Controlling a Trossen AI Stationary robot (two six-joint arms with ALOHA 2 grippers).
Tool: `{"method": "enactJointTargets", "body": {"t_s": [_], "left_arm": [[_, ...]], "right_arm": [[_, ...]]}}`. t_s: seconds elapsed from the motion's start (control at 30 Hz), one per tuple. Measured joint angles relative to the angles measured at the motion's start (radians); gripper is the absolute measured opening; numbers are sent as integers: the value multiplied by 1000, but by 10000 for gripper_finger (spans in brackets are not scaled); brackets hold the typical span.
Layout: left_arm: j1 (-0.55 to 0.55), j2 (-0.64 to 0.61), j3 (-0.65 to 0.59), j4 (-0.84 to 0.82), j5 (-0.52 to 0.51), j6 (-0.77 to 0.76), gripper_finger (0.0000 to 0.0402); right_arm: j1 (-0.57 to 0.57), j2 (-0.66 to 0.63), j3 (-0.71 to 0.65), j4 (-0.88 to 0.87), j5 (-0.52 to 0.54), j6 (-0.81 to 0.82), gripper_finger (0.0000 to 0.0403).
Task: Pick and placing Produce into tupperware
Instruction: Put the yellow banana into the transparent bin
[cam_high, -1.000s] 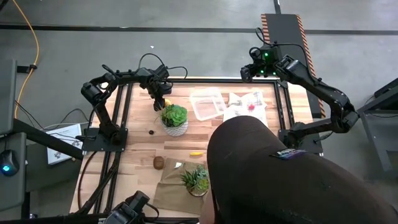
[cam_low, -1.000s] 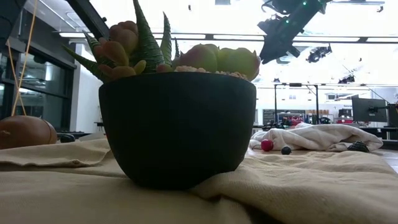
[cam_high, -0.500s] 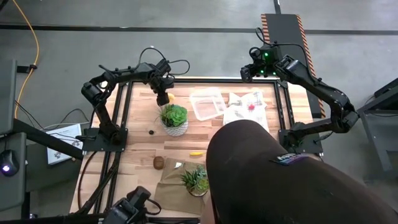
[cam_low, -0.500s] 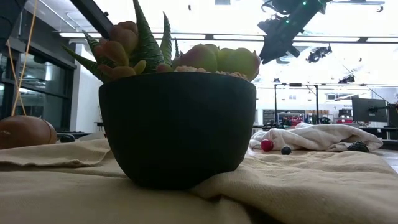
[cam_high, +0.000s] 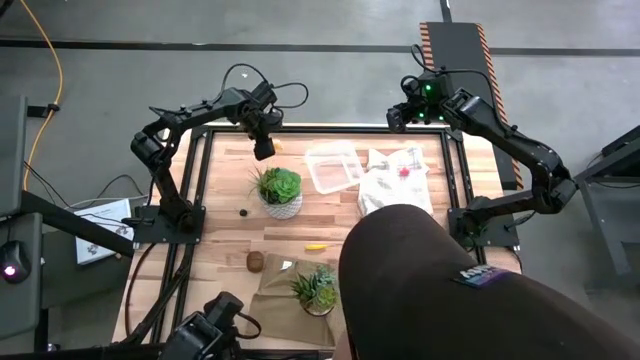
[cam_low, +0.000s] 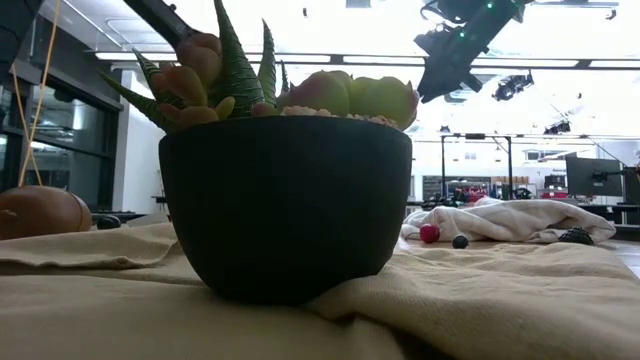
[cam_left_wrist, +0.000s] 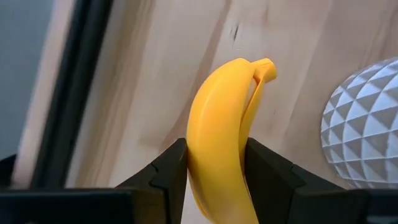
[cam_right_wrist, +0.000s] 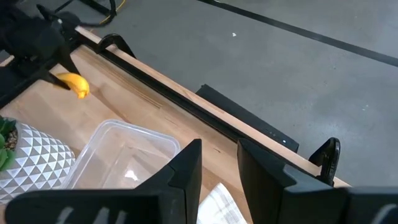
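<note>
High view, read from the left side across: the left gripper (cam_high: 264, 148) hangs above the far-left part of the table (cam_high: 225, 235), just beyond the white faceted pot (cam_high: 281, 207) with its green succulent. The left wrist view shows what it carries: a yellow toy banana (cam_left_wrist: 219, 155) pinched between the two dark fingers (cam_left_wrist: 171, 165), held across its middle with the stem end pointing away, clear of the wood below. The piece looks like light, stiff, smooth plastic, so it should not sag or bruise. Its curved, glossy skin could swivel or slip between the flat pads, and a grip across the thickest part of the belly, as here, seems the safest place to hold it.

Near the pot lies a tiny dark piece (cam_high: 241, 211). Nearer the front edge sit a brown ball (cam_high: 255, 261) and a small yellow piece (cam_high: 316, 246), beside a tan cloth (cam_high: 275, 300) bearing a second potted plant (cam_high: 317, 288). The round ball would probably roll if nudged.

Right of the white pot stands the tupperware (cam_high: 334, 166), clear, lidless and apparently still without any produce in it. Next to it lies a white cloth (cam_high: 395, 178) with a red berry (cam_high: 404, 171) on it.

Farther right, the right gripper (cam_high: 398, 118) waits above the table's far edge. In the right wrist view its fingers (cam_right_wrist: 186, 168) stand a little apart with nothing between them. A person's dark rounded shape (cam_high: 440, 285) covers the near-right corner.
</note>
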Motion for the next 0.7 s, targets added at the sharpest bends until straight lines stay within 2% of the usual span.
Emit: {"method": "enactJointTargets", "body": {"t_s": [0.7], "left_arm": [[0, -1, 376, -202, 10, -29, 129]], "right_arm": [[0, 0, 0, 60, 0, -19, 94]]}}
